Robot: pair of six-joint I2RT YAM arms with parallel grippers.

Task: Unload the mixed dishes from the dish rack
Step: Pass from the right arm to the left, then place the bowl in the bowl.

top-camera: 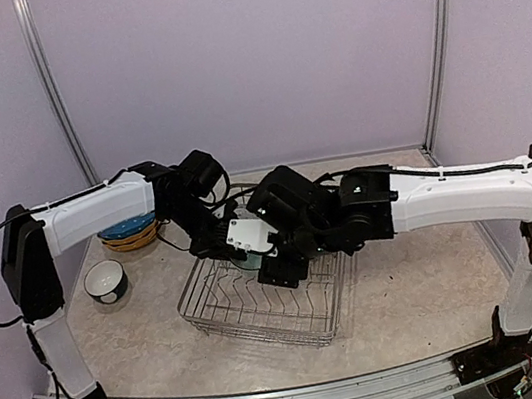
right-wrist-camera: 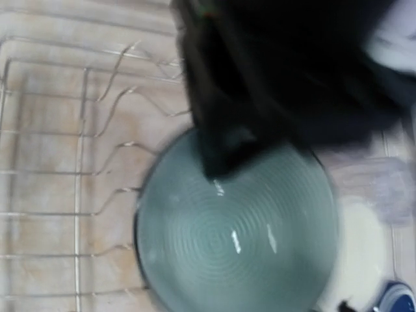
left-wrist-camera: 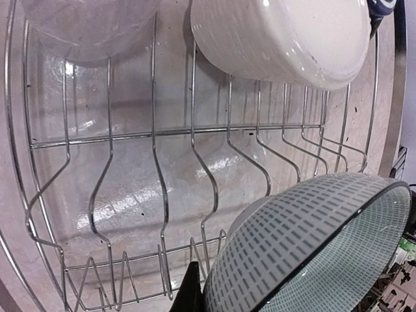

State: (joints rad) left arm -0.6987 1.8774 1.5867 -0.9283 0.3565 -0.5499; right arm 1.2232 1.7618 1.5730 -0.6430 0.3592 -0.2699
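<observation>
The dish rack (top-camera: 263,306) is a silver wire basket in the middle of the table; its tines (left-wrist-camera: 156,133) fill the left wrist view. My left gripper (left-wrist-camera: 214,296) is shut on the rim of a teal-and-white bowl (left-wrist-camera: 312,247), one black finger (left-wrist-camera: 188,289) against its outer wall. The blurred right wrist view looks down into that bowl (right-wrist-camera: 237,227), with the left gripper's dark finger on its rim. My right gripper (top-camera: 282,270) hovers over the rack's back part beside the left one; its jaws do not show. A cream mug (left-wrist-camera: 286,39), a clear glass (left-wrist-camera: 84,26) and a navy mug (left-wrist-camera: 383,6) sit in the rack.
A stack of yellow and blue plates (top-camera: 129,231) and a second bowl (top-camera: 105,282) stand on the table left of the rack. Both arms cross above the rack's far side. Metal frame posts (top-camera: 57,91) stand at the back corners.
</observation>
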